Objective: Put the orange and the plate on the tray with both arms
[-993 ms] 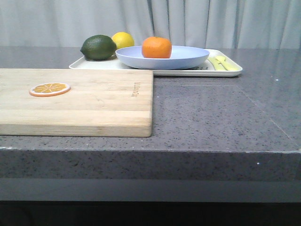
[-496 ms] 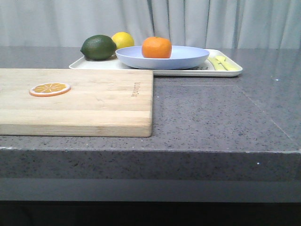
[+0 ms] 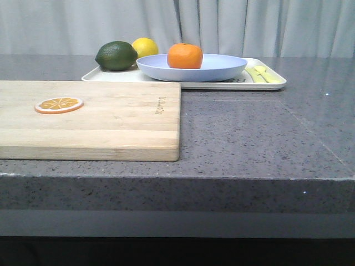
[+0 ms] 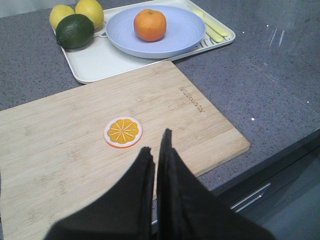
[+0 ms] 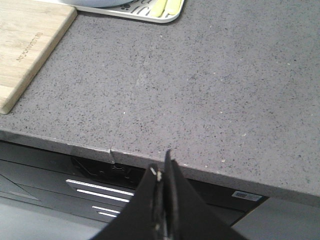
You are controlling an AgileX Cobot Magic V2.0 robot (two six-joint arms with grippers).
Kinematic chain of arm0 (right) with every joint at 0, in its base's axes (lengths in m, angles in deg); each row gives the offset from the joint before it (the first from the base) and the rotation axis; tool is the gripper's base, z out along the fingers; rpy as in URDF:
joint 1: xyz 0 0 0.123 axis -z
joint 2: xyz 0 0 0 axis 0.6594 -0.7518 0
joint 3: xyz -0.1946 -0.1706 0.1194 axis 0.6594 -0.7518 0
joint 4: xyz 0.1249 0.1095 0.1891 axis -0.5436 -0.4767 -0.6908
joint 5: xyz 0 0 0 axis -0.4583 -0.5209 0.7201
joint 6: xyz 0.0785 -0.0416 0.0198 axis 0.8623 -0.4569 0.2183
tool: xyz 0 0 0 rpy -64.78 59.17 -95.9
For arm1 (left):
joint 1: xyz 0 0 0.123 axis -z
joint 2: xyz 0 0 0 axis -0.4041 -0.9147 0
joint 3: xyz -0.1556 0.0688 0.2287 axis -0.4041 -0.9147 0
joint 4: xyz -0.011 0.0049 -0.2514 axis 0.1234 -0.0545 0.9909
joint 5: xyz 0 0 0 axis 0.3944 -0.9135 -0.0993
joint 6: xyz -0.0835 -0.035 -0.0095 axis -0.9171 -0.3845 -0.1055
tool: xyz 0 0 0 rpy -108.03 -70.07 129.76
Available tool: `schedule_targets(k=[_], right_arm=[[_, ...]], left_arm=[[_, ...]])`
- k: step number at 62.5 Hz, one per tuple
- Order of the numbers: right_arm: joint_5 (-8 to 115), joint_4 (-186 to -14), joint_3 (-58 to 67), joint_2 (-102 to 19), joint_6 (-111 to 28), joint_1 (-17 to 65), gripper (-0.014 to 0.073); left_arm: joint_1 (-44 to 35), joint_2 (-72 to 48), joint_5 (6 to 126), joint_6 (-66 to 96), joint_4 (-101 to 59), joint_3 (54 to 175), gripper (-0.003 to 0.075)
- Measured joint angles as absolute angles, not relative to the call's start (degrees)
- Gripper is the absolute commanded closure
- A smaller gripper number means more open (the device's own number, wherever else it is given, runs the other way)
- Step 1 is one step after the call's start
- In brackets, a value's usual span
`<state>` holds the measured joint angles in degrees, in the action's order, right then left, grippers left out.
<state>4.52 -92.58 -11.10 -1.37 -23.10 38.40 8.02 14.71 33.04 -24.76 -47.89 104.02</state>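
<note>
The orange (image 3: 184,56) (image 4: 150,24) sits in the pale lavender-blue plate (image 3: 222,67) (image 4: 177,42). That plate rests on the white tray (image 3: 277,84) (image 4: 95,62) at the back of the counter. In the left wrist view my left gripper (image 4: 156,142) is shut and empty, hovering over the near part of the wooden cutting board, far from the tray. In the right wrist view my right gripper (image 5: 163,165) is shut and empty, at the counter's front edge. Only the tray's corner (image 5: 150,15) shows there. Neither gripper appears in the front view.
A dark green avocado (image 3: 116,56) (image 4: 74,30) and yellow lemons (image 3: 145,46) (image 4: 90,11) lie on the tray's left side. A wooden cutting board (image 3: 111,127) (image 4: 60,150) (image 5: 25,45) with a flat orange slice (image 3: 59,104) (image 4: 123,132) covers the front left. Drawers (image 5: 100,192) lie below the counter edge.
</note>
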Motion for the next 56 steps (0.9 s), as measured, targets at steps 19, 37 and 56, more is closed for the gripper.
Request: schedule_targets(k=[19, 37, 56], right_arm=[[4.31, -92.58, -11.10, -1.37, -23.10, 38.40, 0.0711], [4.31, -92.58, -11.10, -1.37, -23.00, 38.40, 0.0711], [4.31, -92.58, -11.10, -1.37, -23.00, 38.40, 0.0711]], left_arm=[[8.02, 14.71, 33.04, -24.76, -47.89, 104.02, 0.0740], [5.42, 19.90, 37.82, -24.76, -47.45, 99.01, 0.0740], [-12.18, 37.48, 56.83, -24.76, -46.98, 77.17, 0.0740]])
